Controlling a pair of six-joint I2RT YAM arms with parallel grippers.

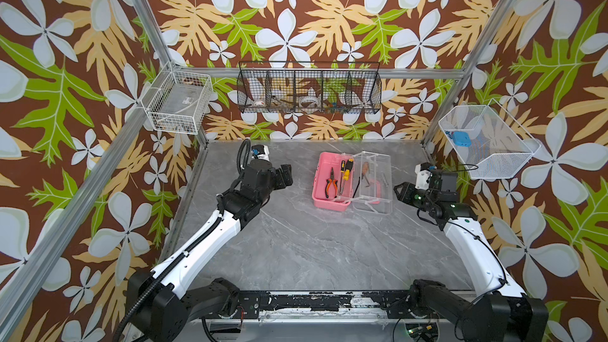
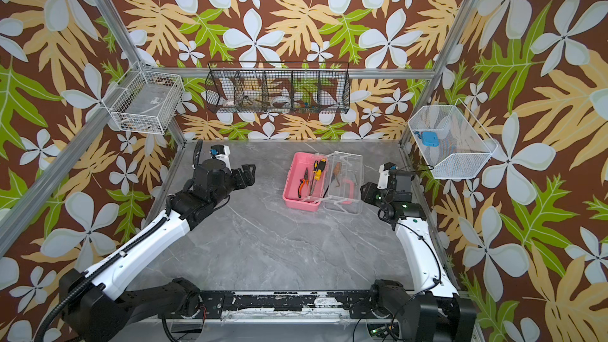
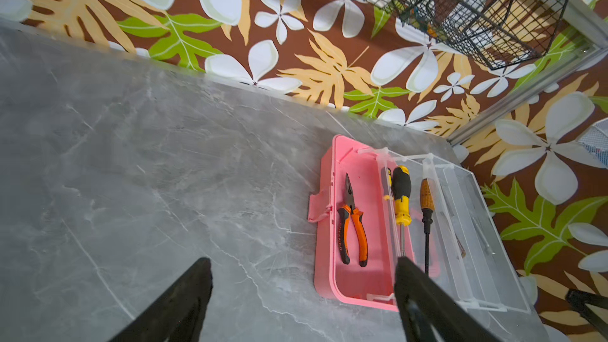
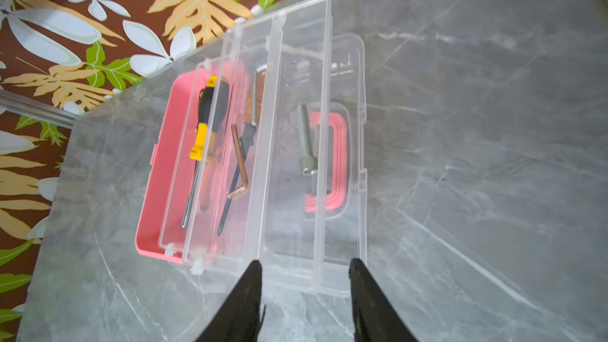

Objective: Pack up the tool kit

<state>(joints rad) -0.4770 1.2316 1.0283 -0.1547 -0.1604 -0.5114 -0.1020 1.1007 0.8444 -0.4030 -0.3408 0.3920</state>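
Case sits open near the back of the worktop, its clear lid folded out to the right. Pliers and a screwdriver lie in the pink base. Left claw hangs wide and empty left of the case; right claw, moderately spread and empty, is just beside the lid
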